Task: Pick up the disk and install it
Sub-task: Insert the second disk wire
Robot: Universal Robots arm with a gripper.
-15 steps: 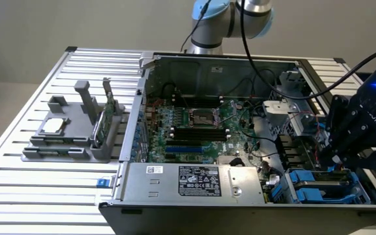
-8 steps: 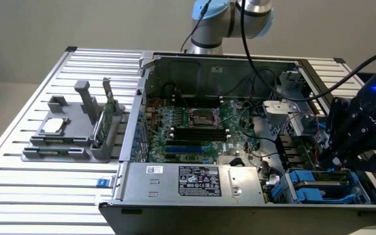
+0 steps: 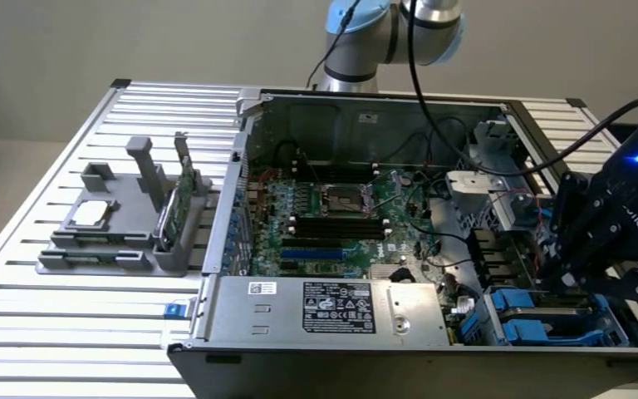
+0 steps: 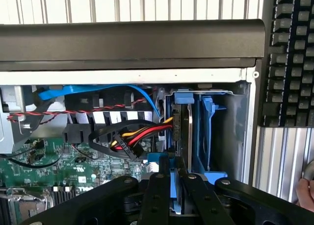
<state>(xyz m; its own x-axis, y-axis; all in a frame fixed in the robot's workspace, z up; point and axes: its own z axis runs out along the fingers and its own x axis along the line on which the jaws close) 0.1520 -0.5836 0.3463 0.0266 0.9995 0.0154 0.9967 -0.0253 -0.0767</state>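
One gripper (image 4: 172,195) low in the computer case's (image 3: 331,108) drive bay (image 3: 557,320), fingers (image 4: 156,198) clamped on the upright blue-railed disk (image 4: 176,188). Label print unreadable.

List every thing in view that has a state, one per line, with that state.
Computer case: side panel off, insides exposed.
Processor socket: empty, no chip seated.
Disk: on edge between the gripper's fingers, at the drive bay.
Gripper: shut on the disk's blue rails.
Drive bay: blue brackets in place, slot beside the disk vacant.
Green card: upright in the grey holder.
Square chip: flat on the holder.
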